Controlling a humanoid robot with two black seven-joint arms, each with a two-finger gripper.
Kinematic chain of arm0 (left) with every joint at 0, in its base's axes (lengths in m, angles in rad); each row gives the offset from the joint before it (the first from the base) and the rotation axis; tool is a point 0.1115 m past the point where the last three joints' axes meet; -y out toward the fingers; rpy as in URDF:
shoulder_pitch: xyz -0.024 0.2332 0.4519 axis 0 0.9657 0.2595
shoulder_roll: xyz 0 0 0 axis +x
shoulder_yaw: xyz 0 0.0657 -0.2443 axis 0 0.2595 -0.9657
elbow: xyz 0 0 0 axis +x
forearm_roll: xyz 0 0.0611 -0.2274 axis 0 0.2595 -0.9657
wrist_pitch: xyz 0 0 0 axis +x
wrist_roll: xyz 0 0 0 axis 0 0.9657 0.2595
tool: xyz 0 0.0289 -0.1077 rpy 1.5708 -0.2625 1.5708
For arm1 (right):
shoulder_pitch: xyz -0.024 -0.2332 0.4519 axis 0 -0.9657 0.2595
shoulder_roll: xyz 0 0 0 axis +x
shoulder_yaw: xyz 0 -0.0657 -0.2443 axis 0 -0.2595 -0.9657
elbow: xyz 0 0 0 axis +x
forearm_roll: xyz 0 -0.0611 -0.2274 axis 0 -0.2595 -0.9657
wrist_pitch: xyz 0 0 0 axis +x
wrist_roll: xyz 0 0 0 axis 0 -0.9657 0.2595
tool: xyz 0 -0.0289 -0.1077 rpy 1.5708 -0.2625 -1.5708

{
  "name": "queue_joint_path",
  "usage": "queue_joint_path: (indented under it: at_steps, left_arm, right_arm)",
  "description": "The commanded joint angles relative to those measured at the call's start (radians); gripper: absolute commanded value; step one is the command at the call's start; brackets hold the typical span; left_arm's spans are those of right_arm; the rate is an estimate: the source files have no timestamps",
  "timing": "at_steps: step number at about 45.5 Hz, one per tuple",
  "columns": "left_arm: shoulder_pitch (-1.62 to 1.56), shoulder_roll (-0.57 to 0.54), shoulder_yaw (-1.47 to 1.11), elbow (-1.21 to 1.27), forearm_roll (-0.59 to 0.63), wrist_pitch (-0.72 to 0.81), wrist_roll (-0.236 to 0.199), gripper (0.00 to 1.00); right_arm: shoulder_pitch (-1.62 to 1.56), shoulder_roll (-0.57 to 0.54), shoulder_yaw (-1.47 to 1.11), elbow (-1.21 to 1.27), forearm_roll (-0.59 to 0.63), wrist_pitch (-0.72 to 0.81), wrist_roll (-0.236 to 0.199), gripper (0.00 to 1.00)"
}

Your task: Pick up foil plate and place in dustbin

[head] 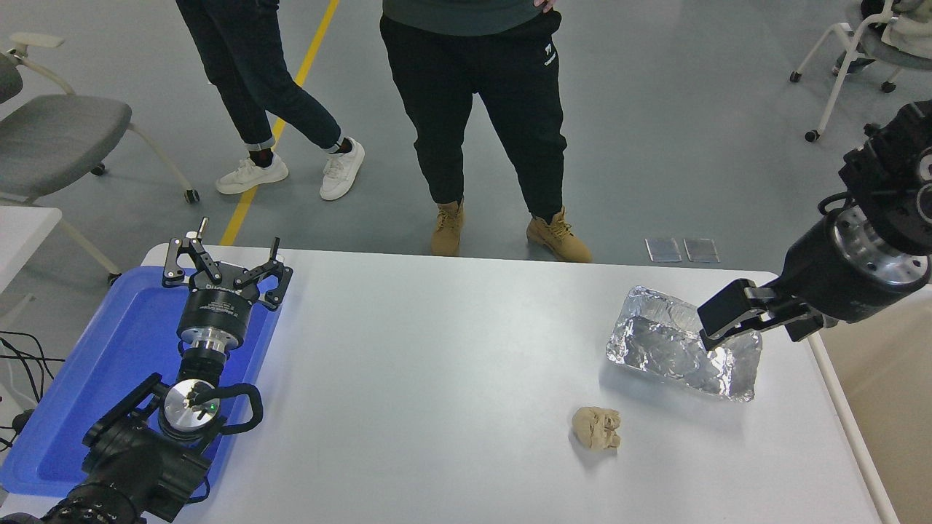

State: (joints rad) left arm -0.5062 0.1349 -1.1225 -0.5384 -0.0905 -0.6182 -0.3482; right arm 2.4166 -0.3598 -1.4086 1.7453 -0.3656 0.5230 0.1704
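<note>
Starting at the left edge, a blue tray (87, 378) lies on the white table (437, 378), its outer side reaching past the table's rim. Above it hangs the left gripper (227, 263), its fingers spread wide and grasping nothing, on an arm that enters from the lower left corner. Beyond the table's far edge two people stand on the grey floor, one in white sneakers (291, 172), one in tan boots (502, 234); only legs and lower torso show. Toward the near middle of the table sits a small tan wad of paper (597, 427), apart from everything else. To its right and a little farther back is the foil plate (681, 343). The right gripper (717, 327) reaches in from the right edge and is open, holding nothing. At the lower right corner, beside the table's edge, part of the dustbin (895, 407) shows: a white rim and beige inside.
</note>
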Motion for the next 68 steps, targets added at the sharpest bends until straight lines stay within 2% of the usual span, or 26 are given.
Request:
queue_joint_path:
  at_steps: [1, 30, 37, 47, 68]
  left_arm:
    - [-0.002, 0.0, 0.0, 0.0, 0.0, 0.002, 0.001, 1.0]
    - [0.0, 0.0, 0.001, 0.0, 0.0, 0.002, 0.0, 1.0]
    - [0.0, 0.0, 0.001, 0.0, 0.0, 0.002, 0.0, 1.0]
    - [0.0, 0.0, 0.001, 0.0, 0.0, 0.0, 0.0, 1.0]
    - [0.0, 0.0, 0.001, 0.0, 0.002, -0.002, 0.001, 1.0]
  right_arm:
    - [-0.01, -0.002, -0.01, 0.0, -0.007, -0.018, -0.026, 1.0]
    - [-0.119, 0.01, 0.022, -0.052, -0.012, -0.069, -0.028, 1.0]
    - [-0.22, 0.007, 0.02, -0.089, -0.053, -0.165, -0.028, 1.0]
    - [-0.392, -0.057, 0.033, -0.237, -0.102, -0.213, -0.028, 1.0]
    - [-0.712, -0.117, 0.137, -0.48, -0.082, -0.351, -0.029, 1.0]
